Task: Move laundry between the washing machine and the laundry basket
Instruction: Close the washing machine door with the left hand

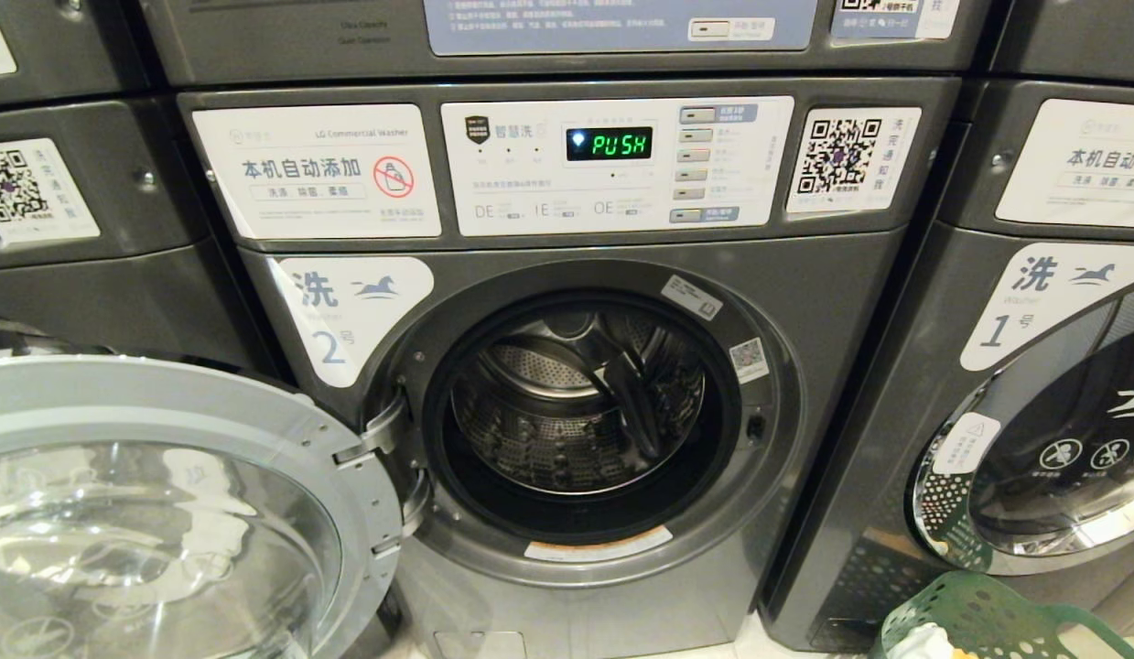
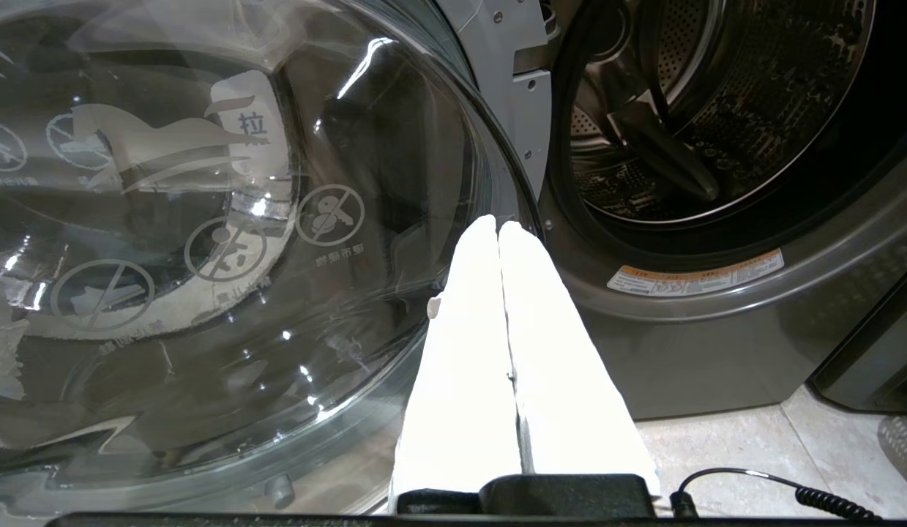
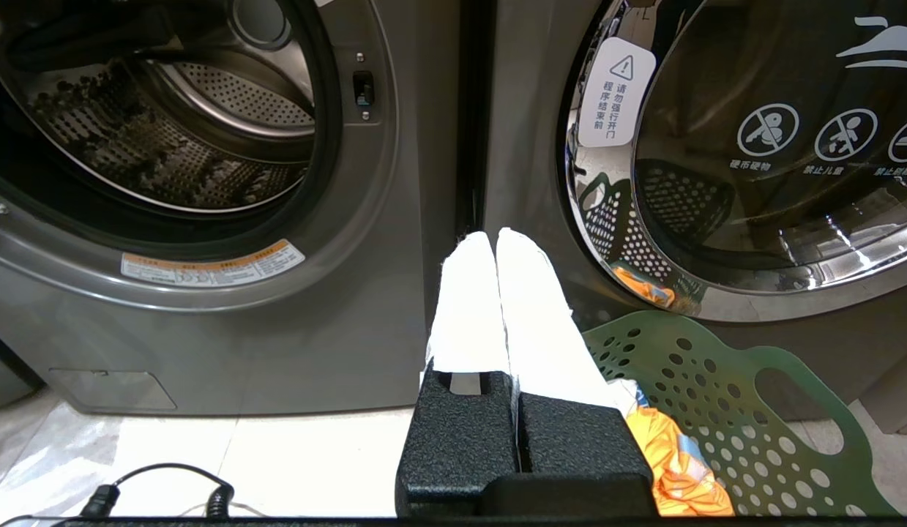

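A grey metal washer (image 1: 567, 366) fills the head view, its front panel smooth and its round opening ringed by a dark rubber seal. The door (image 1: 164, 513) hangs swung wide to the left, a thick dome of clear glass in a pale silver rim, printed with white warning symbols. Inside, the drum (image 1: 576, 403) is shiny perforated steel with a dark curved paddle on its wall; no laundry shows in the part of the drum that can be seen. A green display (image 1: 609, 144) on the white control panel reads "PUSH".

At the lower right, on the pale tiled floor (image 3: 277, 468), stands the basket (image 3: 724, 410): green plastic, pierced with round holes, with an oval cut-out handle. It sits in front of the neighbouring washer (image 1: 1033, 412), whose chrome-rimmed glass door is shut. In the basket lies crumpled orange cloth (image 3: 680, 468), with a bit of white fabric beside it.

The left hand (image 2: 498, 228) sits low in front of the open glass door, its two white fingers pressed flat together, holding nothing. The right hand (image 3: 495, 238) sits low just beside the basket, pointing at the seam between the two washers, its white fingers likewise closed together and empty. A coiled black cable (image 3: 160, 490) shows at the base of each hand.
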### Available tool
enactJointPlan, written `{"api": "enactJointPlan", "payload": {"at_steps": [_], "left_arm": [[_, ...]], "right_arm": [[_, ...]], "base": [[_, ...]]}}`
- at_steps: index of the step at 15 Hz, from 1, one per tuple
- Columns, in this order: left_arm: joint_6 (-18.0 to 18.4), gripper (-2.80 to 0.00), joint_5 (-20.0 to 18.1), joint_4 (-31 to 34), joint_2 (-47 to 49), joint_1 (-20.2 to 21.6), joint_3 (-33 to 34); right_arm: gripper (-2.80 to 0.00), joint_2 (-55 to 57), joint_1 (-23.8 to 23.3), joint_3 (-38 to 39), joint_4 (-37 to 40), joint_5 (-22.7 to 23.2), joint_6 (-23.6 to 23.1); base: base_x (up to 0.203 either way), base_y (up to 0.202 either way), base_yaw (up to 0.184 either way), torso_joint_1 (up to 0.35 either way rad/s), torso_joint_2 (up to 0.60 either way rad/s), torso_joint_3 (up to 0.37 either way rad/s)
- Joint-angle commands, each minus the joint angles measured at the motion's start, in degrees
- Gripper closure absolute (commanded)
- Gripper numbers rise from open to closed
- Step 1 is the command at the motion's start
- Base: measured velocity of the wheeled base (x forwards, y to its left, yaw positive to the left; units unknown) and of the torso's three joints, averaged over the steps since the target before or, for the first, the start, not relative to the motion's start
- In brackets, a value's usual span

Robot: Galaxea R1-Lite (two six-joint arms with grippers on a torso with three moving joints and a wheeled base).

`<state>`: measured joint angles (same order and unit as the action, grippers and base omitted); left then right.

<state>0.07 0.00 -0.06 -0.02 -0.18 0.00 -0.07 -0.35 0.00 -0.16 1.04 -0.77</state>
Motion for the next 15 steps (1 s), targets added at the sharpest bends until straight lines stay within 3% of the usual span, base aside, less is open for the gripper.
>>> {"api": "enactJointPlan", "payload": {"at_steps": [1,15], "left_arm": [[-0.1,0.0,0.0,0.0,-0.1,0.1,0.0],[-0.8,0.0,0.0,-0.2,0.0,0.0,0.0]], "right_arm": [[0.0,0.1,0.0,0.0,0.0,0.0,0.0],[0.0,0.1,0.0,0.0,0.0,0.0,0.0]], "base": [[0.0,0.0,0.0,0.0,0.0,0.0],[0.0,0.0,0.0,0.0,0.0,0.0]]}}
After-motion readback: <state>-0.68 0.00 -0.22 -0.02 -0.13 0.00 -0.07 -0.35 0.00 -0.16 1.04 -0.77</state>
